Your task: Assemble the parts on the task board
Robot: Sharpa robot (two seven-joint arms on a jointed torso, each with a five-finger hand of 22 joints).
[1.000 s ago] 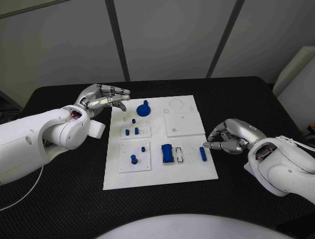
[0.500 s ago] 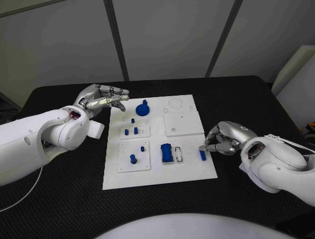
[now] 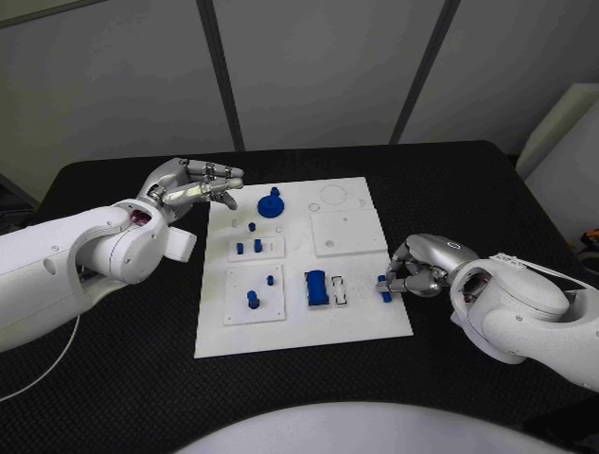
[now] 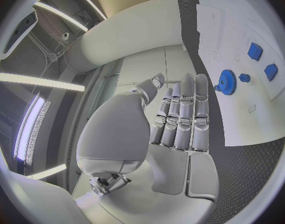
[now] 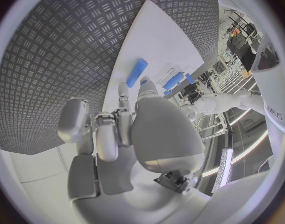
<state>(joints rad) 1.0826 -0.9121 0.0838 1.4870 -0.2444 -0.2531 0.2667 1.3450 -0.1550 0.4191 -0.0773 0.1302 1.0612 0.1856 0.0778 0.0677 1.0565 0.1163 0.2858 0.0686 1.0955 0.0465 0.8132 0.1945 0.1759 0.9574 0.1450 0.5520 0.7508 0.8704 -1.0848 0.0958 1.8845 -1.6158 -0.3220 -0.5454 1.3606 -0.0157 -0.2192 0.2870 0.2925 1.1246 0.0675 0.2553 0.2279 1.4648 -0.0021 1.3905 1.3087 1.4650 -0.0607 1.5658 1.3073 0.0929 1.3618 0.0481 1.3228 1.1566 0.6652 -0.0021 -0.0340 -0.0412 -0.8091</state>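
Right hand (image 3: 422,265) is sitting at the board's (image 3: 354,326) right edge, near half, fingers curled in together. Fingertips (image 3: 397,282) are coming down right by the blue bar (image 3: 385,289), which is lying flat on the board next to that edge. In the right wrist view the bar (image 5: 137,72) is lying just past the fingertips (image 5: 123,90), apparently clear of them, and the hand (image 5: 127,134) has nothing in it. Can't tell for sure whether a fingertip is touching the bar.

Working back along the board: a blue block (image 3: 317,288) is sitting beside a small white frame (image 3: 340,296) around the middle of the near half. Near the left edge, a plate (image 3: 257,295) is carrying a short peg (image 3: 255,301) and a smaller one (image 3: 268,282). Behind it, a smaller plate (image 3: 257,250) is carrying two short blue pieces (image 3: 240,250). A plain square plate (image 3: 348,234) is lying toward the right edge, farther back. Near the far edge, a blue gear (image 3: 272,207) is resting flat, with a small blue stud (image 3: 253,227) just nearer than it.

Left hand (image 3: 190,185) is hovering at the board's far-left corner, above the table (image 3: 122,180). Fingers are straight and side by side, thumb folded in beside them, holding nothing. In the left wrist view the gear (image 4: 227,81) is lying just beyond the fingers (image 4: 187,109), not touching.
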